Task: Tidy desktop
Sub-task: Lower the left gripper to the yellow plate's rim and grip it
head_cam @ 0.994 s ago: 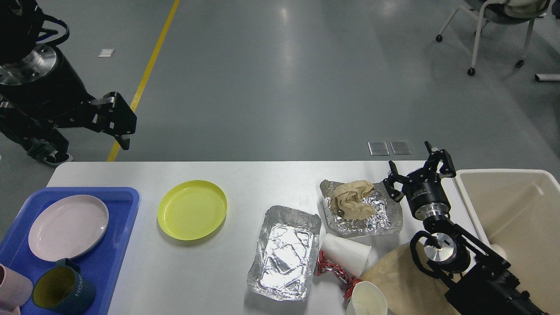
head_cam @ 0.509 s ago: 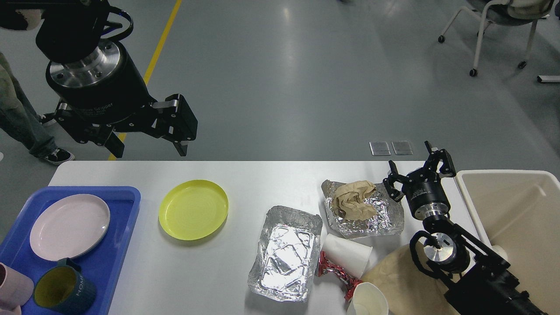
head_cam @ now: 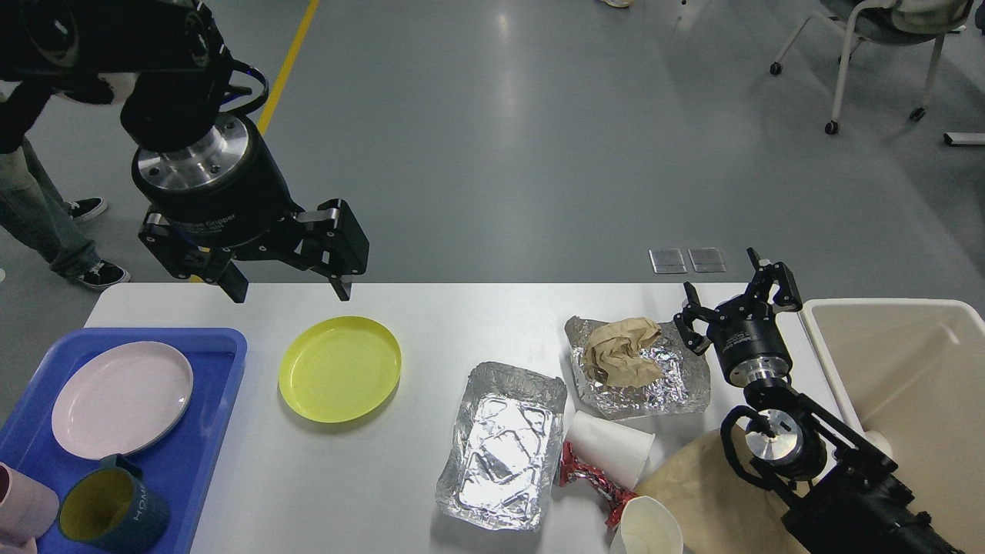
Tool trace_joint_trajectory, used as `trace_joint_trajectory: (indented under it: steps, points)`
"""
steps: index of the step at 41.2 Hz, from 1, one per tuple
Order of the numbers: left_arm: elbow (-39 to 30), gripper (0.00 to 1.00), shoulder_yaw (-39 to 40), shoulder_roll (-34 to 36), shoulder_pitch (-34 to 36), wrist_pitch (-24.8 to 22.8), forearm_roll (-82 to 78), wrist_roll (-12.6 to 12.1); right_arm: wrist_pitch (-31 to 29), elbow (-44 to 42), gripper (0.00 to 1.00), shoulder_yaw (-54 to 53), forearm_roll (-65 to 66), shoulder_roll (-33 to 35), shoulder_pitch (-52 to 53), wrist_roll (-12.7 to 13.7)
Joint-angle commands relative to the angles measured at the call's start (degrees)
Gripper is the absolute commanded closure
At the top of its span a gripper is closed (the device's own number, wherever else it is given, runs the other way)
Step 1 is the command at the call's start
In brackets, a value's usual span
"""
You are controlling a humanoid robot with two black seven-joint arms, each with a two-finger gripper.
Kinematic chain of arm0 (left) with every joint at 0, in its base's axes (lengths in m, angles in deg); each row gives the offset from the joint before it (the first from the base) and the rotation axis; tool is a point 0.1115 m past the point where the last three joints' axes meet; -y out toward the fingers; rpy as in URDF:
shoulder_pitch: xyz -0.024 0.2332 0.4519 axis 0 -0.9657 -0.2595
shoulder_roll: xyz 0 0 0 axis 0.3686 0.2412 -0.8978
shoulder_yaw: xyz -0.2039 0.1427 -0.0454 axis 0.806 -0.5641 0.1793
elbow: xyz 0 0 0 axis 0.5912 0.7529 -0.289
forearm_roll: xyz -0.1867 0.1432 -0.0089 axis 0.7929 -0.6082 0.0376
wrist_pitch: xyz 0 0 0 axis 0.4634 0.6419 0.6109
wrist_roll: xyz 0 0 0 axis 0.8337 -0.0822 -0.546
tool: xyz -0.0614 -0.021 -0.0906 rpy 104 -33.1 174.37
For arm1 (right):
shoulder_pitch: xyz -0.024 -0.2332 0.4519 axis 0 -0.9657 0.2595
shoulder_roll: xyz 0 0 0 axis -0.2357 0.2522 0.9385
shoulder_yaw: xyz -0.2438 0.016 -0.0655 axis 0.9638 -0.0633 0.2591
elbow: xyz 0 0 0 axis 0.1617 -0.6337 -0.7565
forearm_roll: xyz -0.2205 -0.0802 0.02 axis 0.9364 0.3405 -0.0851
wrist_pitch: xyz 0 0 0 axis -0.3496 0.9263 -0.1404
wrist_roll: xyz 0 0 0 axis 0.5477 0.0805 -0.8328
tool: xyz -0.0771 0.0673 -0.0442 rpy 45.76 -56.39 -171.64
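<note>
The white desktop (head_cam: 431,308) holds a yellow plate (head_cam: 339,368) left of centre, an empty foil tray (head_cam: 500,446), a second foil tray (head_cam: 639,368) with crumpled brown paper (head_cam: 619,352) in it, a tipped white paper cup (head_cam: 612,448), a red wrapper (head_cam: 589,481), another white cup (head_cam: 649,527) and a brown paper bag (head_cam: 696,492). My left gripper (head_cam: 288,288) is open and empty, hanging high above the far edge of the yellow plate. My right gripper (head_cam: 735,300) is open and empty, right of the paper-filled foil tray.
A blue tray (head_cam: 212,385) at the left holds a pink plate (head_cam: 121,399), a dark green mug (head_cam: 114,512) and a pink cup (head_cam: 23,512). A beige bin (head_cam: 908,385) stands at the right edge. A person's legs (head_cam: 46,208) stand beyond the table's left corner.
My left arm has swung in from the far left to the right, to high above the yellow plate. The right arm has not moved.
</note>
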Motion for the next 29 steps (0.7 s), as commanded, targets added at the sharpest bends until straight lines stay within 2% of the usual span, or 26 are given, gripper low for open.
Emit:
trace_joint_trajectory:
  steps: [1, 14, 19, 20, 23, 29]
  points:
    - [1.25, 0.04, 0.80, -0.95, -2.37, 0.38, 0.47, -0.07, 0.00, 0.00, 0.00, 0.00, 0.00, 0.00, 0.00, 0.00]
    - [1.78, 0.04, 0.36, -1.21, -7.38, 4.51, 1.18, 0.02, 0.00, 0.00, 0.00, 0.00, 0.00, 0.00, 0.00, 0.00]
    - [4.67, 0.04, -0.08, -0.42, -13.96, 7.68, 4.86, -0.42, 0.00, 0.00, 0.00, 0.00, 0.00, 0.00, 0.00, 0.00]
    - [6.42, 0.05, -0.25, -0.16, -18.07, 7.94, 7.48, -0.60, 0.00, 0.00, 0.00, 0.00, 0.00, 0.00, 0.00, 0.00]
    - [9.24, 0.06, -0.34, 0.63, -24.23, 8.99, 11.62, -0.69, 0.00, 0.00, 0.00, 0.00, 0.00, 0.00, 0.00, 0.00]
    - [9.78, 0.06, -1.05, 3.88, -30.32, 15.40, 19.62, -0.69, 0.00, 0.09, 0.00, 0.00, 0.00, 0.00, 0.00, 0.00]
